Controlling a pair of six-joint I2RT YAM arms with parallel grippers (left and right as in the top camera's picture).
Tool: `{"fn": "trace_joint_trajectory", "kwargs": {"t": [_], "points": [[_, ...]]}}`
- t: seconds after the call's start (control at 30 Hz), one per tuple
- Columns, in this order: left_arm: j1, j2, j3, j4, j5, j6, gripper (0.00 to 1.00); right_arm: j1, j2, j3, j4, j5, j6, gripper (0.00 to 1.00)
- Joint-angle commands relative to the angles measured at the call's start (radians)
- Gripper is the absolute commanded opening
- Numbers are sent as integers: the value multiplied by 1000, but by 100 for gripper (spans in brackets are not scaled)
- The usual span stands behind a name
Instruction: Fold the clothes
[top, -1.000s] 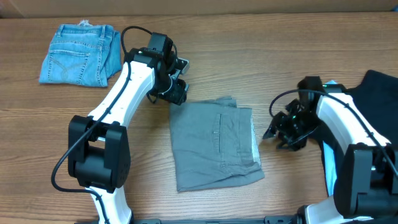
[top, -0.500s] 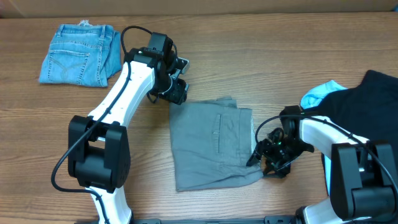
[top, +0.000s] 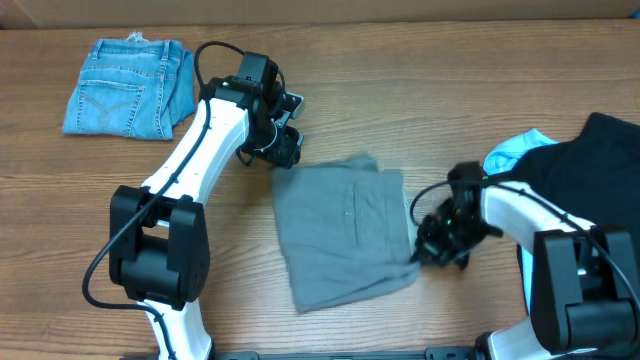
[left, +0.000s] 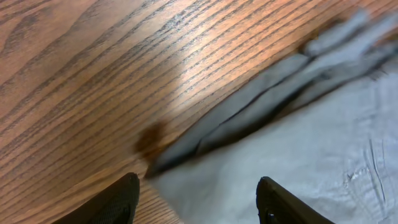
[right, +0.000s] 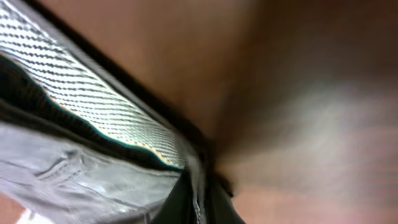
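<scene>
Wooden table (top: 400, 90): grey-green shorts (top: 340, 235) were pinched at the right edge by right gripper (top: 428, 248); left gripper (top: 283, 148) was held spread beside their top-left corner.

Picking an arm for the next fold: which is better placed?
Right, likely. The right gripper sits on the grey shorts' right edge, fabric in its grip; the left gripper hangs open above the top-left corner.

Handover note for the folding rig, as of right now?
The left gripper is open over the far-left corner of the shorts, holding nothing.
The right gripper looks shut on the shorts' right edge.
The shorts lie mid-table, folded to a rough rectangle, slightly askew.
The black garment and light blue garment are heaped at the right edge, unfolded.
Left to do: finish the shorts, then fold those two.
</scene>
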Motion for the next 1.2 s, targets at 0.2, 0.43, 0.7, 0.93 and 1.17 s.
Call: {"fn": "trace_joint_trajectory", "kwargs": {"t": [0.2, 0.43, 0.7, 0.93, 1.17], "points": [[-7, 3, -6, 1, 2, 4, 63, -64, -6, 368, 233, 197, -109, 38], [-7, 3, -6, -3, 1, 5, 70, -63, -6, 584, -51, 161, -122, 40], [-7, 3, -6, 34, 28, 4, 72, 34, 1, 465, -167, 64, -122, 26], [-7, 3, -6, 54, 63, 5, 78, 108, 5, 185, 69, 64, -65, 25], [-7, 3, -6, 68, 111, 31, 81, 59, 27, 32, 214, 155, 74, 22]]}}
